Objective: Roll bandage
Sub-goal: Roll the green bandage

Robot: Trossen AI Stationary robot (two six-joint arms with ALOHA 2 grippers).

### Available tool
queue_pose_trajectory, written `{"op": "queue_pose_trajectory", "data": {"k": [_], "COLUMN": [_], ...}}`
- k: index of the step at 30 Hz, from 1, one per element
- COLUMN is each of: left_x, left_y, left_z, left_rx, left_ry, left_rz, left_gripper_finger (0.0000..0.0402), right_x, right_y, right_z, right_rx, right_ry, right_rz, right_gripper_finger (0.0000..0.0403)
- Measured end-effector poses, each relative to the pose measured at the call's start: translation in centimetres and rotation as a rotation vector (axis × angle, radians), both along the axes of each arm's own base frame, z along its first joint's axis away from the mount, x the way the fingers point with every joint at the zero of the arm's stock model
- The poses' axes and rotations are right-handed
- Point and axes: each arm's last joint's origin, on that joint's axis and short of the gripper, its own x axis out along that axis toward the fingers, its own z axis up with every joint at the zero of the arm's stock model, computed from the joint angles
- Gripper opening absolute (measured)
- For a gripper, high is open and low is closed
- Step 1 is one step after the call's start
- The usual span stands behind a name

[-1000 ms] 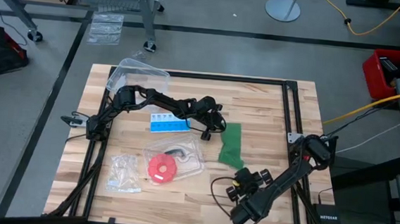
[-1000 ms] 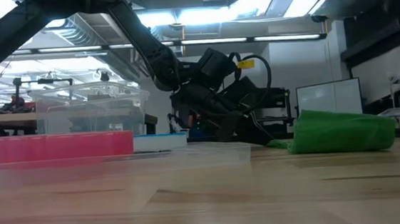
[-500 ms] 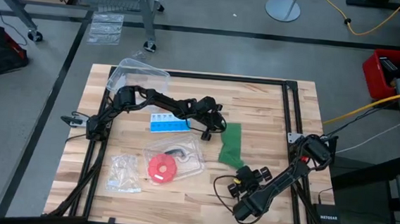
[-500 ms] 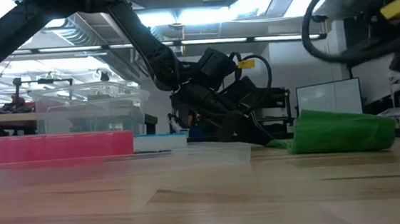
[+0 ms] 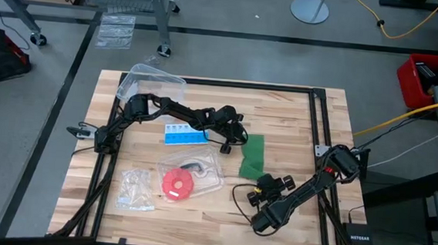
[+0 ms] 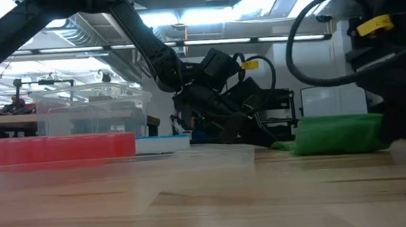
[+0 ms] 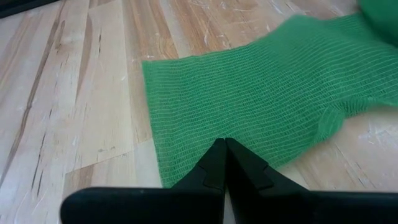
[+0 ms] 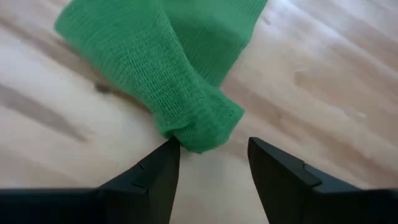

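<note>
Where arm overlaps, bandage (image 6: 335,133) end hidden.

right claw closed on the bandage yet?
No: in the right wrist view the right claw stands open, its fingers just short of the bandage's rolled end.

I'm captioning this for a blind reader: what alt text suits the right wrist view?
The right claw, fingers open, hovers at the rolled end of a dark green mesh cloth bandage lying on the pale wooden table. The roll's tip sits just ahead of the gap between the two dark fingers.
</note>
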Motion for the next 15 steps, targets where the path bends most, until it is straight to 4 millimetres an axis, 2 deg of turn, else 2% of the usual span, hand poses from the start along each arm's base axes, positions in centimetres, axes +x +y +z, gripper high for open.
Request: {"op": "queue_pose_trajectory", "data": {"k": [15], "left_x": [0.0], "left_y": [0.1], "left_z": [0.0], "left_rx": [0.007], "left_ry": [-0.002], "left_rz": [-0.004], "left_gripper_finger": [0.0001], "right_x": [0.6], "right_y": [-1.3], "right_z": [0.2], "right_rx": [-0.051], "right_ry": [-0.002], "right_rz": [-0.033], "right_gripper_finger": [0.0193]}}
